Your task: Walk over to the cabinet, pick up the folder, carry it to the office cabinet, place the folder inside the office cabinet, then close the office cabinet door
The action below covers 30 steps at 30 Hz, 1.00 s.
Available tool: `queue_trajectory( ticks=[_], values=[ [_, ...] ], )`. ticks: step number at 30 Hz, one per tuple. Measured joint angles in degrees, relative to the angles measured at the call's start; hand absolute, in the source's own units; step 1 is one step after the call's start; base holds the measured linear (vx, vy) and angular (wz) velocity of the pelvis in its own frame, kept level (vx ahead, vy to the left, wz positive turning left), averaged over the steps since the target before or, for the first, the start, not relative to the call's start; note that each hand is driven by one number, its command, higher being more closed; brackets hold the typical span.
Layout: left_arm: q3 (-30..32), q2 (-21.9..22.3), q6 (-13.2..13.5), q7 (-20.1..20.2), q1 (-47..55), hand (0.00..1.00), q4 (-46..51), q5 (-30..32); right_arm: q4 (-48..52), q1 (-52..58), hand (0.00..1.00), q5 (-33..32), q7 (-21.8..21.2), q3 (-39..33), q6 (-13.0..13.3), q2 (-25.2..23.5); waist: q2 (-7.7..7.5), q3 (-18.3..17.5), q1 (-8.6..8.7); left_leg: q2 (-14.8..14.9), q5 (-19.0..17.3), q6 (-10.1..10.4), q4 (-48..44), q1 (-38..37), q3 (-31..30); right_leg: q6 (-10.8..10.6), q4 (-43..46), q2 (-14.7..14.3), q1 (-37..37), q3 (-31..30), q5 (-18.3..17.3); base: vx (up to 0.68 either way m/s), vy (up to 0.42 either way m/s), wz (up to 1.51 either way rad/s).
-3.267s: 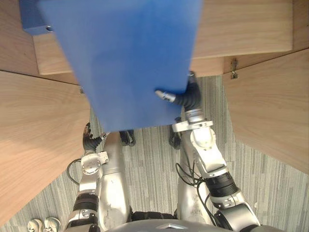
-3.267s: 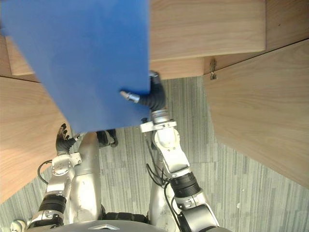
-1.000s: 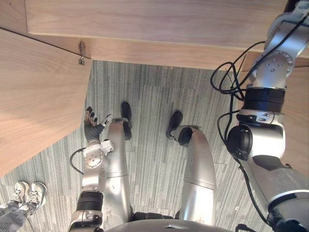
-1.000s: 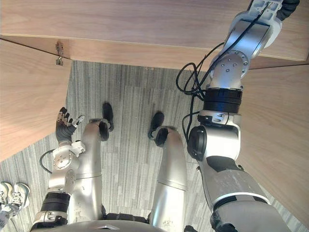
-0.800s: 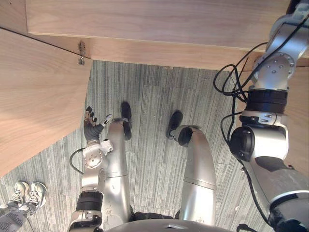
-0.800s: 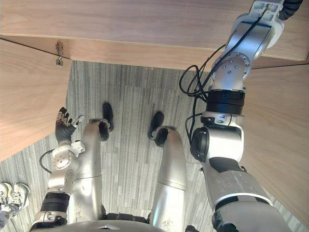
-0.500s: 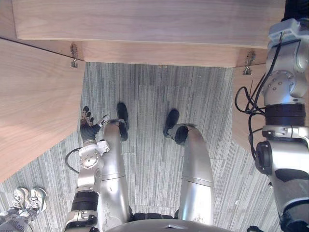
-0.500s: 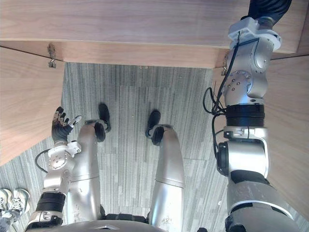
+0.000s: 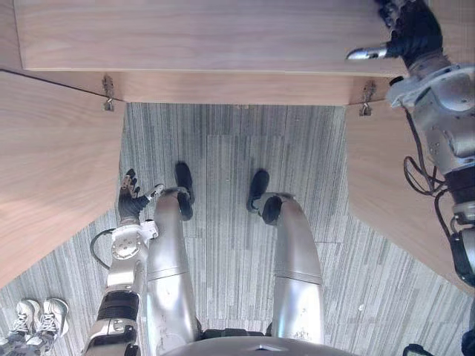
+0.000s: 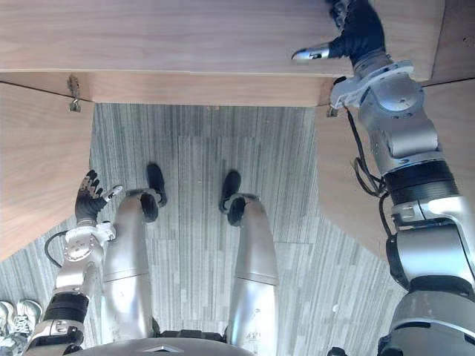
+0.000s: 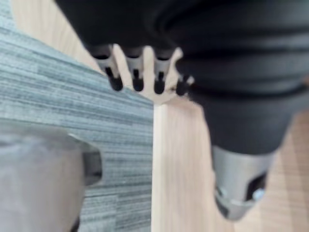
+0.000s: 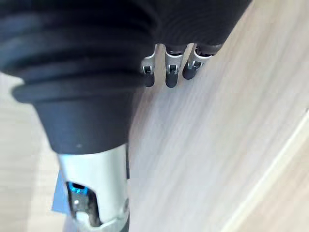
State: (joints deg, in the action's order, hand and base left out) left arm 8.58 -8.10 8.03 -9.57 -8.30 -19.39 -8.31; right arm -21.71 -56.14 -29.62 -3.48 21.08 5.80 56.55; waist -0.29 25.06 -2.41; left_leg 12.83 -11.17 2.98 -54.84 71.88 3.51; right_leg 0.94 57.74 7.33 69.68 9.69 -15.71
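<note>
My right hand (image 9: 413, 31) is raised at the upper right over the office cabinet's wooden panel (image 9: 223, 37), open, with the thumb sticking out sideways. In the right wrist view its fingers (image 12: 170, 73) are straight above bare wood and hold nothing. A small blue corner (image 12: 59, 202), the colour of the folder, shows past the thumb there. My left hand (image 9: 130, 200) hangs low beside the left door (image 9: 52, 170), open and empty; its fingers (image 11: 136, 77) are straight above the carpet and the door's edge.
Both cabinet doors stand open, the right door (image 9: 386, 193) angling in from the right, each on a metal hinge (image 9: 108, 93). Grey striped carpet (image 9: 223, 163) lies between them. A person's white shoes (image 9: 33, 319) stand at the lower left.
The right arm reached forward past the top a second ago; the hand has drawn back into sight with nothing in it. The blue folder it held earlier has left the head views. The camera has shifted.
</note>
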Motion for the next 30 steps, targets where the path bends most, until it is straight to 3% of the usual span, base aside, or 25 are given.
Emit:
queue_trajectory(
  ticks=[3, 7, 10, 14, 15, 18, 22, 25, 30],
  values=[
    [-0.02, -0.07, -0.11, 0.04, -0.21, 0.00, -0.03, -0.02, 0.02, 0.01, 0.00, 9.74, 0.02, 1.35, -0.07, 0.06, -0.18, -0.88, -0.35, 0.43, 0.03, -0.07, 0.38, -0.03, 0.32, -0.18, -1.13, -0.50, -0.17, -0.10, 0.45, 0.00, 0.017, -0.09],
    [0.30, -0.45, -0.55, 0.04, -1.44, 0.00, -0.03, -0.04, 0.88, 0.68, 0.00, 16.15, 1.24, 0.74, -0.07, -0.01, -0.18, -0.88, -0.56, 0.43, 0.06, -0.10, 0.51, -0.06, 0.40, -0.09, -1.29, -0.49, -0.21, -0.08, 0.59, 0.00, 0.000, 0.00],
    [0.51, -0.47, -0.68, 0.02, -1.97, 0.00, 0.54, -0.04, 4.85, 4.74, 0.00, 20.54, 2.57, -4.17, -0.50, -1.12, -0.18, -0.88, -0.68, 0.42, 0.21, -0.12, 1.02, -0.09, 0.42, -0.05, -1.65, -0.52, -0.23, 0.06, 0.63, 0.00, 0.000, 0.00],
    [1.41, -0.28, -1.09, 0.02, -2.12, 0.00, 1.38, -0.03, 9.37, 10.11, 0.00, 24.04, 4.29, -12.25, -1.21, -6.08, -0.18, -0.88, -0.36, 0.42, 0.22, -0.11, 1.33, -0.19, 0.47, -0.05, -1.87, -0.57, -0.24, 0.08, 0.62, 0.00, 0.000, 0.00],
    [2.04, -0.10, -1.21, -0.01, -2.12, 0.00, 1.73, -0.02, 10.85, 11.79, 1.00, 25.07, 5.47, -15.32, -1.16, -8.29, -0.18, -0.88, -0.32, 0.42, 0.23, -0.09, 1.44, -0.26, 0.48, -0.05, -1.97, -0.58, -0.30, 0.09, 0.62, 0.00, 0.000, 0.00],
    [2.80, 0.41, -1.23, -0.14, -2.10, 0.00, 2.57, 0.01, 14.03, 14.78, 1.00, 25.57, 9.35, -21.60, -0.97, -14.71, -0.18, -0.88, -0.27, 0.41, 0.27, -0.04, 1.88, -0.82, 0.64, -0.05, -2.31, -0.59, -0.74, 0.04, 0.62, 0.00, 0.000, 0.00],
    [2.77, 2.64, -1.17, -1.25, -2.29, 0.00, 3.28, 0.81, 16.36, 15.45, 1.00, 27.02, 17.67, -28.13, -0.05, -27.72, -0.18, -0.88, 0.12, 0.41, 0.27, -0.04, 2.12, -1.31, 0.85, -0.06, -2.42, -0.64, -1.04, -0.15, 0.61, 0.00, 0.000, 0.00],
    [2.51, 4.39, -1.17, -2.58, -2.65, 0.00, 3.18, 1.92, 16.33, 14.92, 1.00, 27.85, 22.95, -29.34, 0.10, -33.49, -0.18, -0.87, 0.05, 0.41, 0.27, -0.04, 2.10, -1.29, 1.00, -0.06, -2.15, -0.63, -0.75, -0.41, 0.60, 0.00, 0.000, 0.00],
    [2.45, 5.07, -1.14, -3.96, -4.06, 0.00, 3.17, 2.29, 16.00, 12.00, 1.00, 27.83, 27.97, -30.80, 0.14, -39.20, -0.18, -0.86, -0.30, 0.41, 0.28, -0.01, 1.56, -0.13, 1.17, -0.07, -1.00, -0.61, 1.10, -1.17, 0.57, 0.00, 0.000, 0.00]
  ],
)
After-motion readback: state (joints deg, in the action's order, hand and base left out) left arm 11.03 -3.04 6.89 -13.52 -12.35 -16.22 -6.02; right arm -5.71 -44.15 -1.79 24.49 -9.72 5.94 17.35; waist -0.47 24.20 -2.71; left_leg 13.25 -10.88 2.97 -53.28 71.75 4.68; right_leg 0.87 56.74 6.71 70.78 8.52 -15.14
